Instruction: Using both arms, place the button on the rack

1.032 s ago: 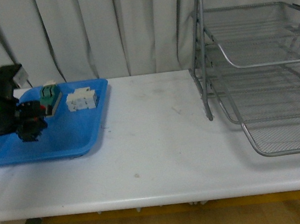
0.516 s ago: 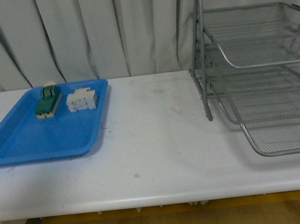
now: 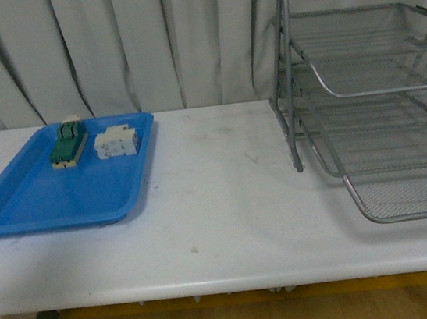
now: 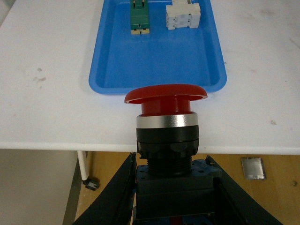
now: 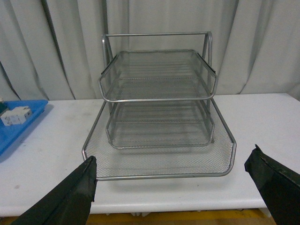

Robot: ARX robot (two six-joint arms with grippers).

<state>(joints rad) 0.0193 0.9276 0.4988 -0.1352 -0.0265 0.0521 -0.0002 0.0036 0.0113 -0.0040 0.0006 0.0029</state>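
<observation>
In the left wrist view my left gripper is shut on the button, clamping its black-and-blue body; the red mushroom cap and silver ring stick out past the table's front edge. The silver three-tier wire rack stands at the table's right in the front view, its lowest tray pulled forward. In the right wrist view the rack faces my right gripper, which is open with nothing between its fingers, just before the table edge. Neither arm shows in the front view.
A flat blue tray lies at the table's left, holding a green-topped block and a white terminal block. The same tray shows beyond the button in the left wrist view. Grey curtains hang behind the table.
A second ago the left arm was over the blue tray's left part in the front view. It has left that view since; the tray's two blocks have not moved.
</observation>
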